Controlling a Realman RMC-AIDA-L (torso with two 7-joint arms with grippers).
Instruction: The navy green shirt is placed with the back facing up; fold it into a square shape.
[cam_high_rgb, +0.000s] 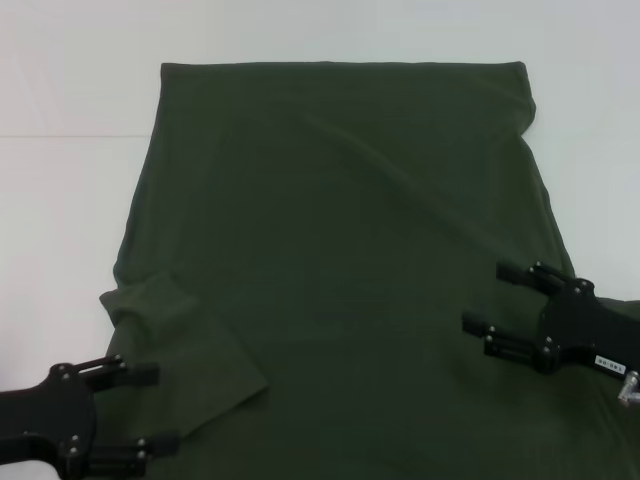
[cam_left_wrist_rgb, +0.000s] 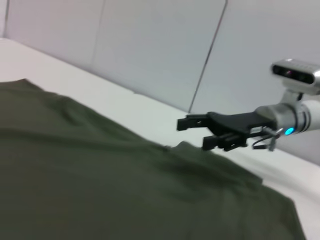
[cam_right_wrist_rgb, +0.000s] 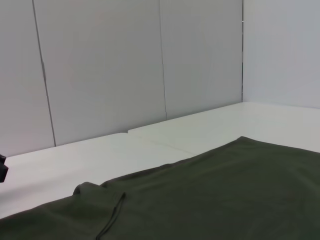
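the navy green shirt (cam_high_rgb: 340, 260) is spread flat on the white table (cam_high_rgb: 60, 200), plain side up, no lettering showing. it takes up most of the middle of the table, with its straight hem at the far end and the cloth getting wider toward me. the sleeve (cam_high_rgb: 185, 345) on my left side is folded in on top of the shirt body, so there's a doubled flap with a slanted edge near the shirt's near left corner. a few soft creases run diagonally across the back of the shirt, otherwise it's lying pretty smooth.

my left gripper (cam_high_rgb: 150, 407) is at that near left corner of the shirt, right by the folded sleeve, fingers spread apart with nothing between them. can't tell from up top if the fingertips actually touch the cloth.

my right gripper (cam_high_rgb: 500, 305) is over the shirt's right edge, about level with the sleeve fold on the other side, pointing inward across the shirt. its two fingers are also spread wide and holding nothing. from my left wrist view you can see the right gripper (cam_left_wrist_rgb: 200, 132) hanging just above a raised bit of the shirt (cam_left_wrist_rgb: 125, 185) edge, not clamped on it.

behind the shirt past the table there's just pale wall panels (cam_right_wrist_rgb: 100, 65).
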